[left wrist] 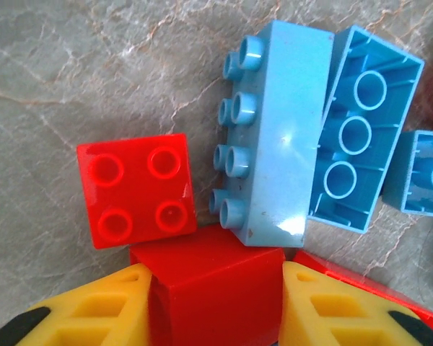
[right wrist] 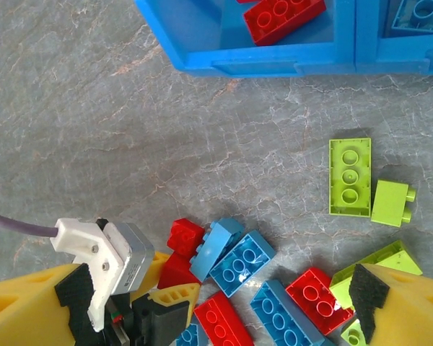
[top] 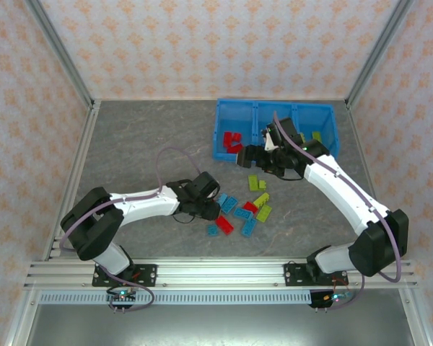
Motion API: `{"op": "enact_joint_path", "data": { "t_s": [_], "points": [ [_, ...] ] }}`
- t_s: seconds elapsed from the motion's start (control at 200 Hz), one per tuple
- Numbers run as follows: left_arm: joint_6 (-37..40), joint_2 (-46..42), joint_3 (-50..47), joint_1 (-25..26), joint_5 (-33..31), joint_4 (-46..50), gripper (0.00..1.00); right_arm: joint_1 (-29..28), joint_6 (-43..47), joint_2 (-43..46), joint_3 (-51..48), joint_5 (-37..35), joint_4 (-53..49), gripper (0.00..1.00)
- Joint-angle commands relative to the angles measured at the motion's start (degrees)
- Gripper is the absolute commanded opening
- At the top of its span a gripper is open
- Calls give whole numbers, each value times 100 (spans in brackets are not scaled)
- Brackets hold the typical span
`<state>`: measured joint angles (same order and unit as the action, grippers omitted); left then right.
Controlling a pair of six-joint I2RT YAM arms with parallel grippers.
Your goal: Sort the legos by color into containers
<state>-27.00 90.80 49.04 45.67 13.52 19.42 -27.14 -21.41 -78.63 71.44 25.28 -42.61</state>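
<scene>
One red brick (left wrist: 216,299) is clamped between the yellow fingers (left wrist: 108,306) of your left gripper (left wrist: 216,268), which presses on both its sides. It lies in the loose pile of legos (top: 242,209) on the grey table (top: 144,137), toward the near edge and a little right of the middle. Just beyond it you see a red four-stud square (left wrist: 138,189) and a light blue eight-stud brick (left wrist: 278,137) tipped on its side, against an upturned light blue one (left wrist: 361,130). Your right gripper (right wrist: 220,288) hangs over the table just on the near side of the blue bin (top: 234,114), spread wide and gripping nothing. That bin sits at the far edge, right of centre: red bricks (top: 233,141) lie in its left compartment, yellow-green ones (top: 316,135) in its right. Two yellow-green bricks (right wrist: 350,176) lie on the table between pile and bin.
</scene>
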Motion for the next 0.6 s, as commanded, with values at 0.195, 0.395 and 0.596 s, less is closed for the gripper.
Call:
{"op": "enact_joint_path", "data": {
  "t_s": [0.195,0.395,0.596],
  "points": [
    [39,-124,-43,24,-202,229,30,-16,-39,150,103,-126,-230,94],
    [128,-797,198,17,-293,400,30,-12,-73,212,74,-157,-218,94],
    [383,-926,970,-284,-446,339,30,-11,-121,263,98,-305,-251,93]
  ]
}}
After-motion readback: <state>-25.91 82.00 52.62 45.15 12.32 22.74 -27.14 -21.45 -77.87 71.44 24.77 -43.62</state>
